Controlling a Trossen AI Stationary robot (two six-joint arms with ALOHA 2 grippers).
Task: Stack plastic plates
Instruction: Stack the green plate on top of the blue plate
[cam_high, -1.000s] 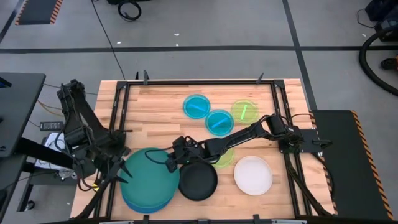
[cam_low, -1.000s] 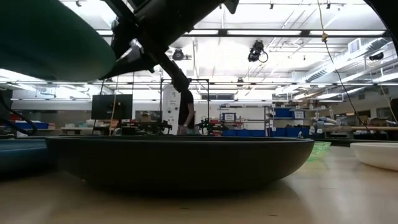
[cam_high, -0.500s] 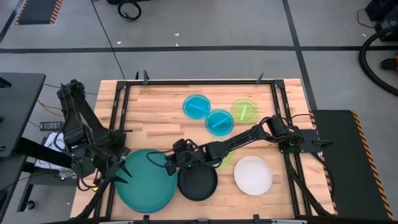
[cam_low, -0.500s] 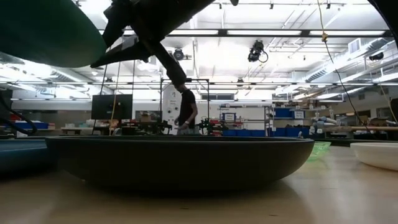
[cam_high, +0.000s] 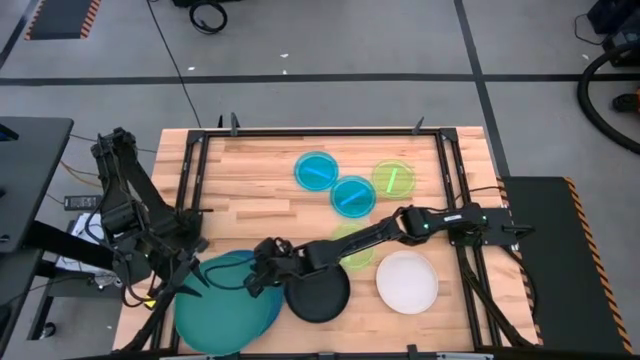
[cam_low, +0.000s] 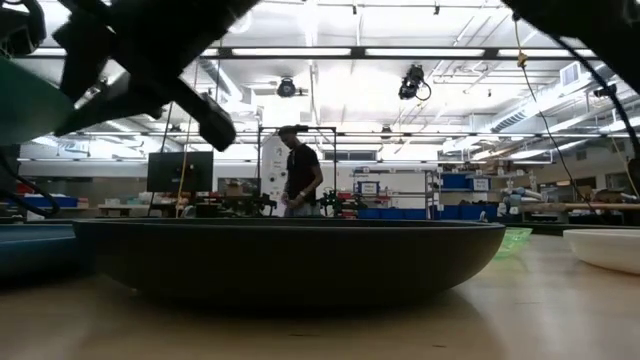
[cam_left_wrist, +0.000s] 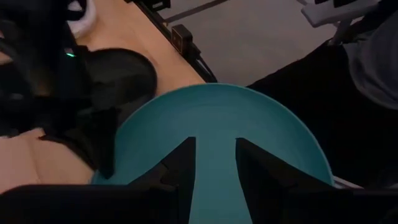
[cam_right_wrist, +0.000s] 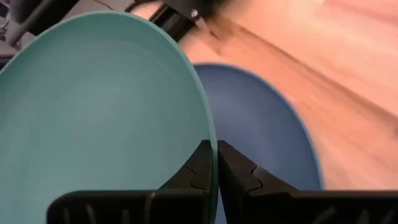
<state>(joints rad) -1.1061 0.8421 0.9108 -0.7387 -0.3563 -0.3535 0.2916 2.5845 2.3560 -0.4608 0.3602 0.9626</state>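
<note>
My right gripper (cam_high: 258, 282) (cam_right_wrist: 211, 158) is shut on the large teal plate (cam_high: 220, 320) (cam_right_wrist: 93, 112) near the table's near left corner. The large blue plate (cam_high: 228, 259) (cam_right_wrist: 261, 124) lies flat on the table, partly under the teal one. My left gripper (cam_high: 195, 280) (cam_left_wrist: 214, 162) is open at the teal plate's (cam_left_wrist: 249, 118) left side. To the right, the black plate (cam_high: 318, 292) and the white plate (cam_high: 407, 281) rest on the table. Two cyan plates (cam_high: 317, 171) (cam_high: 352, 196) and a lime one (cam_high: 393, 179) lie farther back. A second lime plate (cam_high: 350, 250) lies under my right arm. My right gripper pinches the teal plate's rim (cam_right_wrist: 208, 134) on its right side, one finger on each face, reaching in from the table's right. The plate is lifted and tilted over the blue plate. My left gripper: I cannot tell whether its fingers (cam_left_wrist: 186, 165) touch the teal plate.
A black metal frame (cam_high: 190, 190) runs along the table's sides. The black plate (cam_low: 290, 260) fills the low view; the blue plate (cam_low: 30, 250) is left of it, the white plate (cam_low: 605, 245) to its right. A person (cam_low: 300, 180) stands far back in the room.
My right gripper has carried the teal plate toward the table's left and near edges. The plate now hangs past the near edge and shows more of the blue plate's far side. The blue plate has stayed where it was.
</note>
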